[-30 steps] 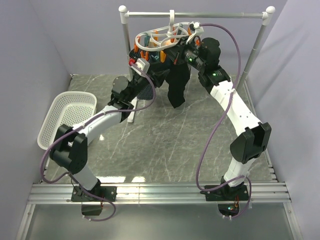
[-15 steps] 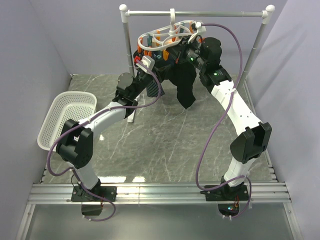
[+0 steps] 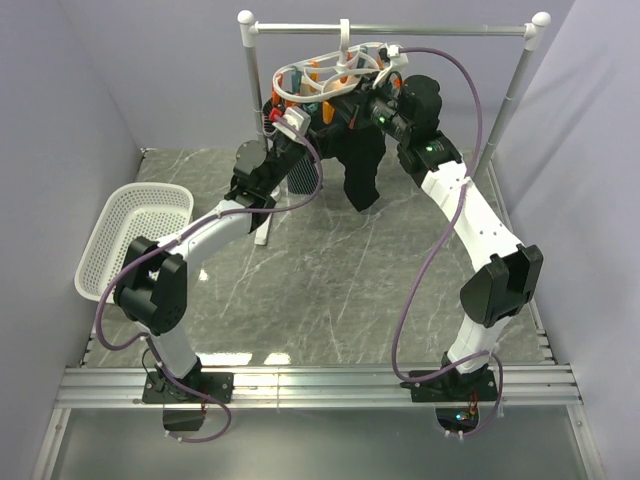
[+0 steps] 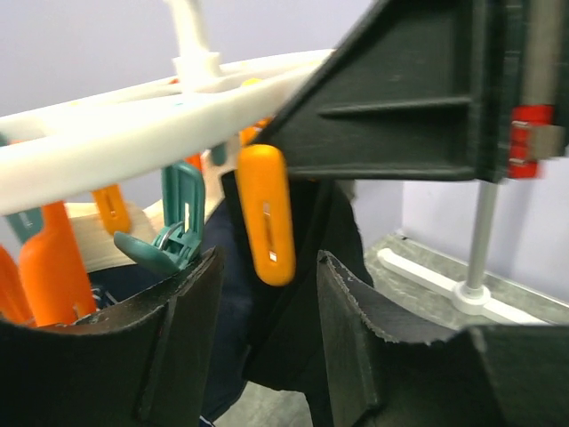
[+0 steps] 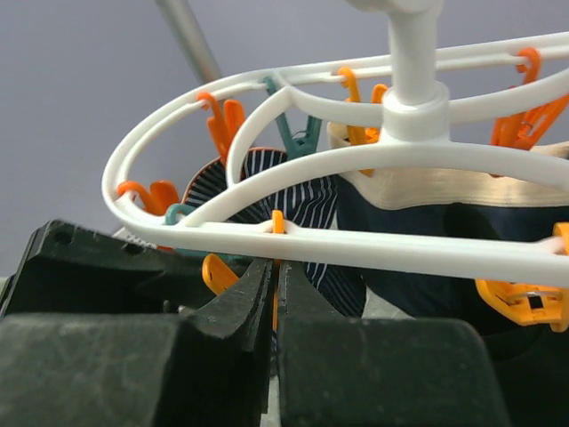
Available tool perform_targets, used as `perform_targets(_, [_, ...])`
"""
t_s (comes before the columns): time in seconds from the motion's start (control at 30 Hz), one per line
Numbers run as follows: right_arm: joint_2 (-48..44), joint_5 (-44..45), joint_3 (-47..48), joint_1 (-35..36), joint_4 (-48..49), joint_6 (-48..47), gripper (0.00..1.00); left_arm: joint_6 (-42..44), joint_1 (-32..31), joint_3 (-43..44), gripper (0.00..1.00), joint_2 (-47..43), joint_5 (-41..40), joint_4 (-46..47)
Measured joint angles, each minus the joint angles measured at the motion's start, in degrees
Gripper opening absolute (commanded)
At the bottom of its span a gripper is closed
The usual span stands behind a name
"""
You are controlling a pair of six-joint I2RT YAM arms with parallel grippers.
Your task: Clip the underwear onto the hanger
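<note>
Status: underwear (image 3: pixel 362 175) hangs below hanger (image 5: pixel 400 247), clipping unconfirmed; left claw (image 4: pixel 267 276) half-open astride an orange peg (image 4: pixel 265 213); right claw (image 5: pixel 274 276) pinched shut.

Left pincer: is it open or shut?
Open. The left pincer has its fingers apart, with an orange peg hanging in the gap.

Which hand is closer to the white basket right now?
Left. The left hand is up at the hanger's left end, above and right of the basket; the right hand is farther right, under the hanger's middle.
</note>
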Motion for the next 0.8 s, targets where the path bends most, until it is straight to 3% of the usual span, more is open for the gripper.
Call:
perform_targets(0.17, [0.0,-1.1,0.0,0.3,0.1,0.3,0.00,0.2,0.7,0.3,0.48,0.0,-0.5,0.1])
perform_targets(0.27, [0.0,-1.7,0.0,0.3,0.2,0.8,0.00,0.1,0.7,0.3,0.38,0.0,-0.1,0.2])
perform_targets(0.3, [0.0,-2.0,0.0,0.3,0.4,0.9,0.02,0.1,0.7,0.3,0.30,0.0,0.1,0.5])
perform_targets(0.43, [-0.1,-3.1,-0.4,0.2,1.6,1.7,0.24,-0.1,0.7,0.3,0.16,0.2,1.5,1.3])
perform_targets(0.63, [-0.7,-6.0,-3.3,-1.1,4.7,3.5,0.39,-1.0,1.8,0.3,0.13,0.8,3.6,2.2])
perform_targets(0.8, [-1.5,-8.7,-5.1,-3.5,6.1,5.2,0.45,-2.6,2.5,0.3,0.11,0.8,5.4,2.2])
